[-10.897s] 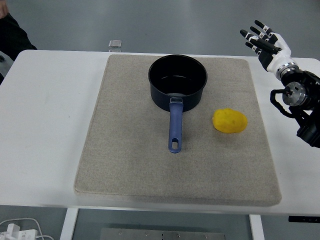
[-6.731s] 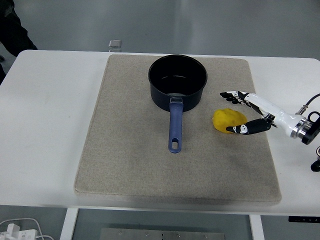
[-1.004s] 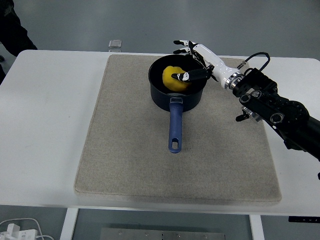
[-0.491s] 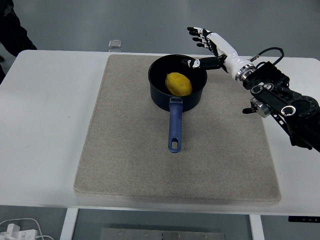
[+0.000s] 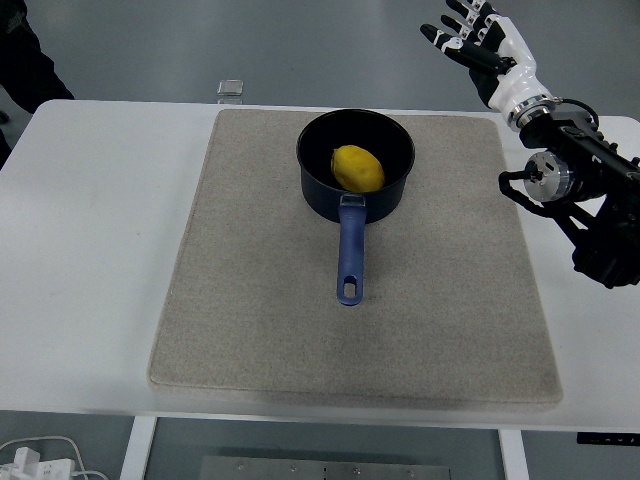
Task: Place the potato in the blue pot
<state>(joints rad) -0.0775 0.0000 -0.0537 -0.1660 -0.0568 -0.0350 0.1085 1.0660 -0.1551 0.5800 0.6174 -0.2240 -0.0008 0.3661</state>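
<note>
- On the white table, a beige mat covered most of the middle; its near edge lay close to the table's near edge, its sides well inside the table's side edges.
- Right arm came in from the right edge, over the table's far right corner, clear of the mat.
- Blue pot stood at the mat's far centre, handle pointing toward the near edge.
- Right robot hand was raised beyond the table's far edge, fingers spread, holding nothing, well apart from the pot.
- Potato lay inside the pot, on its bottom, roughly in the middle.
- Small grey object sat on the table's far edge, left of the pot; too small to identify.
- Judgement: placement looked complete; the step in hand was the retreat. To do it well, keep the hand high and outboard so nothing brushes the pot rim or handle.
- Open room: bare mat on both sides of the pot and all along the near half; bare table to the left. Left arm not in view.
</note>
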